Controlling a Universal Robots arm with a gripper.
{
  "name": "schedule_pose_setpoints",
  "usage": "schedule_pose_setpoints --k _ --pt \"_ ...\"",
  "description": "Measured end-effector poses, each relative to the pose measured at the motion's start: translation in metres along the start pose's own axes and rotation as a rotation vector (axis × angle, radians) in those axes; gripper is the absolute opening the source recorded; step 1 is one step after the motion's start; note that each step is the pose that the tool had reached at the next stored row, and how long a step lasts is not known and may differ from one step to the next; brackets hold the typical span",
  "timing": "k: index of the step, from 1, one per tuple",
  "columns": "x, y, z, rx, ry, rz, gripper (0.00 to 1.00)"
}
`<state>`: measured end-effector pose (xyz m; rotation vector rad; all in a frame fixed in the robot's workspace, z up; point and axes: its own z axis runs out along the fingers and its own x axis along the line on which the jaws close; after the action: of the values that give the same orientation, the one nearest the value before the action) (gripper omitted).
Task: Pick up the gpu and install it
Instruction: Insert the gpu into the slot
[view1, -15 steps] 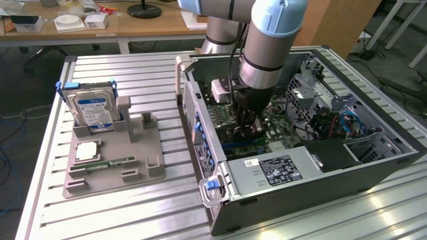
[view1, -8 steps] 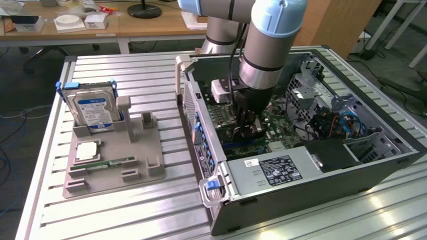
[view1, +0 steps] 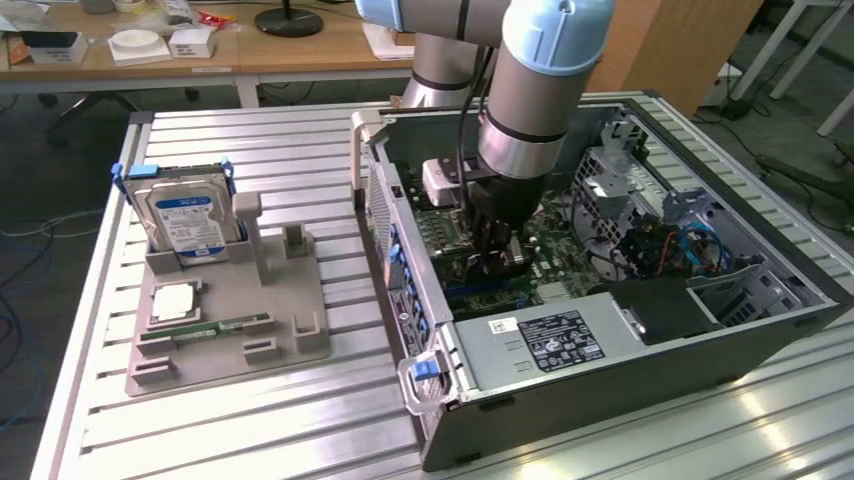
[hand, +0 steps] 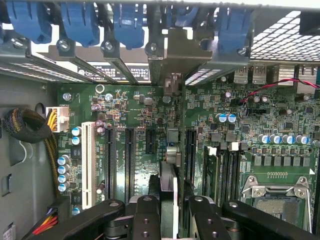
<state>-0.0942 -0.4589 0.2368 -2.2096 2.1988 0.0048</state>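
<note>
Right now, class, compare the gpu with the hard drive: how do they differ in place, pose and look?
1. The gpu is inside the computer case, over the motherboard; the hard drive sits outside, in the grey holder.
2. The gpu is gripped between the gripper jaws; nothing touches the hard drive.
3. The gpu shows as a thin dark edge with a metal bracket; the hard drive shows a silver face with a blue-white label.
Both stand on edge.

The gpu (hand: 169, 195), a thin dark card with a greyish metal end bracket, stands on edge inside the computer case above the green motherboard's expansion slots, apparently not yet fully seated.
</note>
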Motion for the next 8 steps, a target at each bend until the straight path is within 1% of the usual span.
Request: schedule_pose_setpoints --k 8 --pt "0.0000 0.0016 -0.0009 0.0005 -0.0011 0.000 0.27"
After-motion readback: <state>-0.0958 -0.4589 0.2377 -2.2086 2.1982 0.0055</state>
